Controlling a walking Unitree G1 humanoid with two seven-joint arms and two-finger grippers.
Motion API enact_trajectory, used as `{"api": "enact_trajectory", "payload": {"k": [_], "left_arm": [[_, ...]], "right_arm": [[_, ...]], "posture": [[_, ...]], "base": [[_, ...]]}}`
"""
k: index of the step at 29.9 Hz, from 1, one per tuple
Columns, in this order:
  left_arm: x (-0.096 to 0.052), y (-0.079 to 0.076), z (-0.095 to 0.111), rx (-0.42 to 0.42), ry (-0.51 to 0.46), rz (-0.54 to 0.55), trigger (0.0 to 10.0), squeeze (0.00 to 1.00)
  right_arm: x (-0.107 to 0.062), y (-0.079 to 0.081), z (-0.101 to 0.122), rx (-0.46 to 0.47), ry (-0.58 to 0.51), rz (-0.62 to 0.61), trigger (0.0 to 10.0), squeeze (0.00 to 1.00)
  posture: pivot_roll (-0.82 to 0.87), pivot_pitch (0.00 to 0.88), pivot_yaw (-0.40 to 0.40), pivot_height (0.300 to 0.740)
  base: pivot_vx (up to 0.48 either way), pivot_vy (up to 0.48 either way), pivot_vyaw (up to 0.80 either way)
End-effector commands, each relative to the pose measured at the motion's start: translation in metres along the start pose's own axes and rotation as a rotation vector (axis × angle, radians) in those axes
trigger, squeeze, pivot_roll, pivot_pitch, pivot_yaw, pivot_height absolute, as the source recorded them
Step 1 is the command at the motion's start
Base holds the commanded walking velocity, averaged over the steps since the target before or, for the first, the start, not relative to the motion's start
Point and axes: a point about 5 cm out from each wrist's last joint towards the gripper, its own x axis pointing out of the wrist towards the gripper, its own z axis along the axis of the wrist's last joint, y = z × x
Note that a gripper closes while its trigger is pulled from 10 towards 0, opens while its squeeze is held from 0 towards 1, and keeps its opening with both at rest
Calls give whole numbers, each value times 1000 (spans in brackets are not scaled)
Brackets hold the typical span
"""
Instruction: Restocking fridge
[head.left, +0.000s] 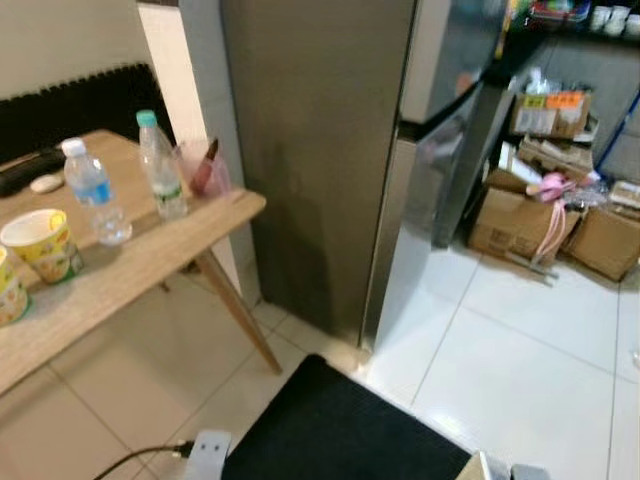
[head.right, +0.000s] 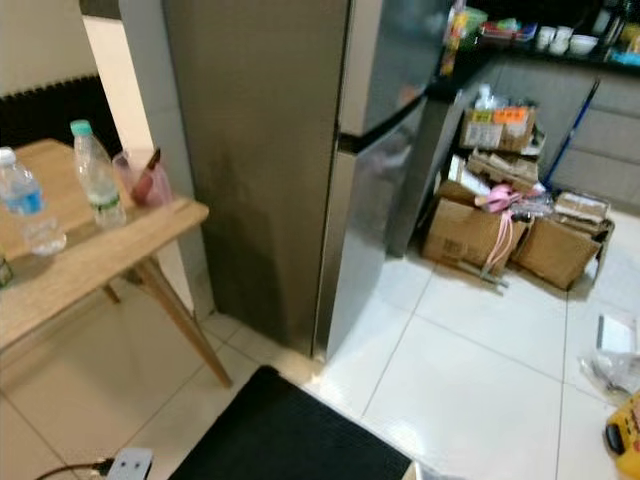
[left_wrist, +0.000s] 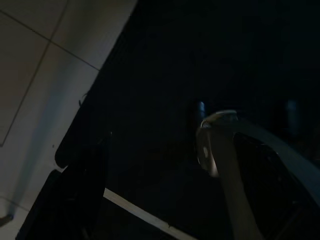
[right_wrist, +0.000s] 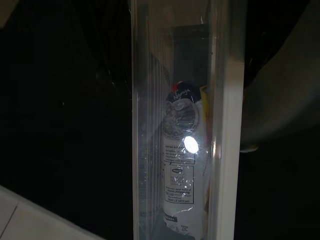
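A tall steel-grey fridge (head.left: 320, 150) stands ahead with its doors closed. To its left, a wooden table (head.left: 150, 260) carries a water bottle with a blue label (head.left: 95, 190), a green-capped bottle (head.left: 160, 165), a pink cup (head.left: 208, 170) and a printed paper cup (head.left: 42, 245). The right wrist view is dark. Close before that camera is a clear plastic container (right_wrist: 175, 125) with a white-labelled bottle (right_wrist: 182, 165) inside. The left wrist view is dim, looking down on a black mat (left_wrist: 165, 100) and pale tiles.
A black mat (head.left: 330, 430) lies on the tiled floor before me, with a white part of my left arm and a cable at its left. Cardboard boxes (head.left: 520, 215) crowd the floor right of the fridge. A yellow object (head.right: 625, 440) lies at the far right.
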Motion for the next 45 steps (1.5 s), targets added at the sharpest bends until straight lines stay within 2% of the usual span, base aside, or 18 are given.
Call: {"api": "enact_trajectory", "payload": {"k": [1, 6, 15, 21, 31, 45], "left_arm": [[0, -2, -5, -3, 19, -7, 10000, 0], [0, -3, -5, -7, 17, -4, 10000, 0], [-1, -1, -7, -6, 26, 29, 10000, 0], [-1, -3, -8, -9, 27, -2, 10000, 0], [-1, -4, -10, 1, 41, 15, 10000, 0], [0, -7, -11, -32, 42, 1, 10000, 0]], "right_arm": [[0, -5, 5, 0, -15, -15, 10000, 0], [0, -5, 5, -2, -14, -15, 10000, 0], [0, -4, 5, -13, -14, -10, 10000, 0], [0, -4, 4, -18, -13, -9, 10000, 0], [0, -4, 4, -21, -13, -8, 10000, 0], [0, -4, 4, -31, -11, -7, 10000, 0]], "posture": [[-38, 0, -3, 740], [-39, 0, -3, 740], [-39, 0, -4, 740], [-39, 0, -4, 740], [-38, 0, -8, 740], [-38, 0, -11, 740]], "base": [[0, -368, 0], [0, -323, 0], [0, 0, 0], [0, 0, 0], [0, -428, 0], [0, 0, 0]]}}
